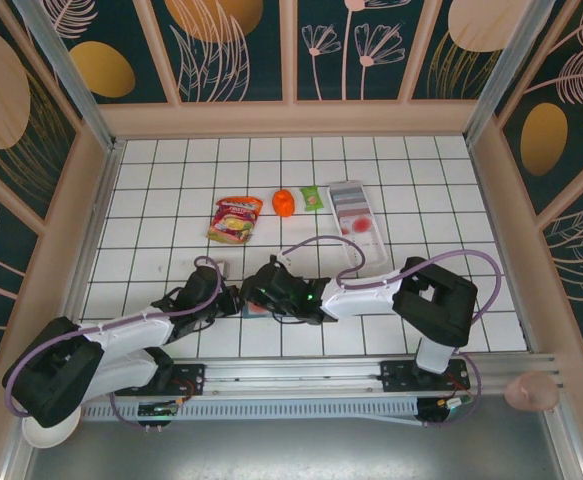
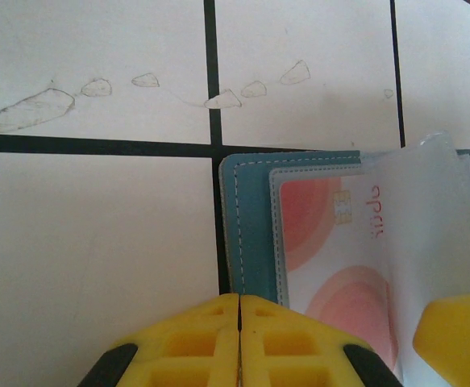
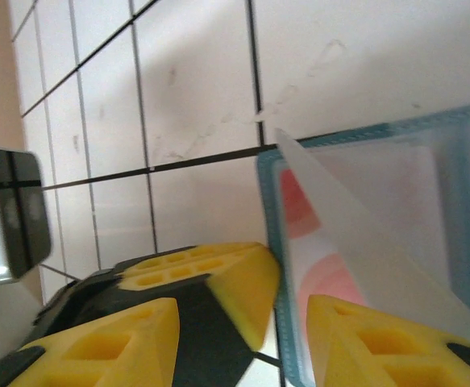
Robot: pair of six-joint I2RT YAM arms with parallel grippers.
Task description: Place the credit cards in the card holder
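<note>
Left hand [image 2: 239, 326], closed empty, and right hand [image 3: 239, 326], half spread, hide one edge of the teal card holder [image 2: 251, 218]; a pink-marked card [image 2: 331, 242] lies inside.

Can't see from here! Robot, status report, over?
Left gripper shut at card holder's edge. Right gripper open, finger on clear flap. Card sits inside. Nothing blocking.

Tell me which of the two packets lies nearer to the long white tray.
The small green packet, just left of the tray. The larger red-and-yellow packet lies further left, beyond the orange item between them.
</note>
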